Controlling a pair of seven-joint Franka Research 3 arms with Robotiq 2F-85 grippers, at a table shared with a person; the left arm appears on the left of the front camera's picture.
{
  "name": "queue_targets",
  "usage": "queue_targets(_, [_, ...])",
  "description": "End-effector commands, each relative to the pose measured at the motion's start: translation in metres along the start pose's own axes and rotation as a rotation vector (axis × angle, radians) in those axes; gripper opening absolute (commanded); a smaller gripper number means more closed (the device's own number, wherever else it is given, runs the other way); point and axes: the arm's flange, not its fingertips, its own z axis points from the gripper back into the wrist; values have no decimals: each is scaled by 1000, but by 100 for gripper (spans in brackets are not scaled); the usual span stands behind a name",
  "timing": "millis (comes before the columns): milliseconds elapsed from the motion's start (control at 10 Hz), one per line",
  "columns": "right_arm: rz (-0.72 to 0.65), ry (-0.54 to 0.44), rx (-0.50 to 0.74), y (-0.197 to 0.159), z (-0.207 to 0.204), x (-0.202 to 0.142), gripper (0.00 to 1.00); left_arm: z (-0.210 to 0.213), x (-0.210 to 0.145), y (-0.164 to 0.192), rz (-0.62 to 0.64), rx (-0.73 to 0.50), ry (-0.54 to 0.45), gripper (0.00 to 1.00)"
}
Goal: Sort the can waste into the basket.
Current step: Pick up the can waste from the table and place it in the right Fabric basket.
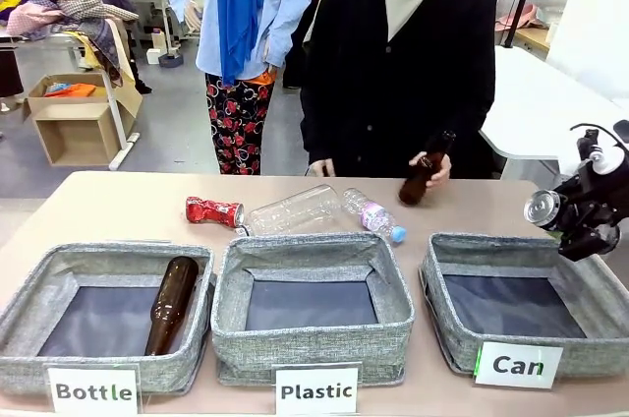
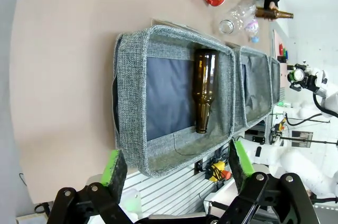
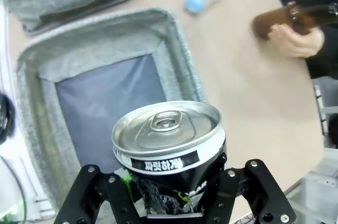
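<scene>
The tan table (image 1: 118, 210) runs across the front view, with a person (image 1: 393, 73) in black standing at its far side; along the near edge sit three grey woven bins, "Bottle" (image 1: 29, 299) on the left, "Plastic" (image 1: 314, 343) in the middle and the basket (image 1: 447, 333) labelled "Can" on the right; the left gripper (image 2: 177, 160) hangs short of the "Bottle" bin's edge, fingers spread wide with nothing between them; the right gripper (image 1: 580, 225) is clamped on the black-and-silver can (image 3: 169, 145), held in the air over the basket's right side; one brown bottle (image 1: 172, 304) lies in the "Bottle" bin, another (image 1: 425, 169) is in the person's hand (image 1: 439, 171); two clear plastic bottles (image 1: 290, 210) lie beyond the "Plastic" bin; the red can (image 1: 213, 210) lies on the table just left of them.
</scene>
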Motion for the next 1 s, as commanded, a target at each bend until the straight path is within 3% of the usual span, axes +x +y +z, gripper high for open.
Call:
queue_targets(0, [1,37,29,35,2,-3,100,2,-2,-1,9,8,9,100])
queue_targets(200, [15,52,60,37,1,-5,100,2,-2,-1,9,8,9,100])
queue_targets(300, [24,56,80,35,0,-5,81,2,-2,-1,9,8,9,100])
queue_targets(500, [29,91,98,35,-2,-6,100,2,-2,-1,9,8,9,100])
queue_targets(800, [31,97,119,36,-3,-6,100,2,-2,-1,9,8,9,100])
queue_targets(900, [-8,49,120,33,-1,-7,100,2,-2,-1,9,8,9,100])
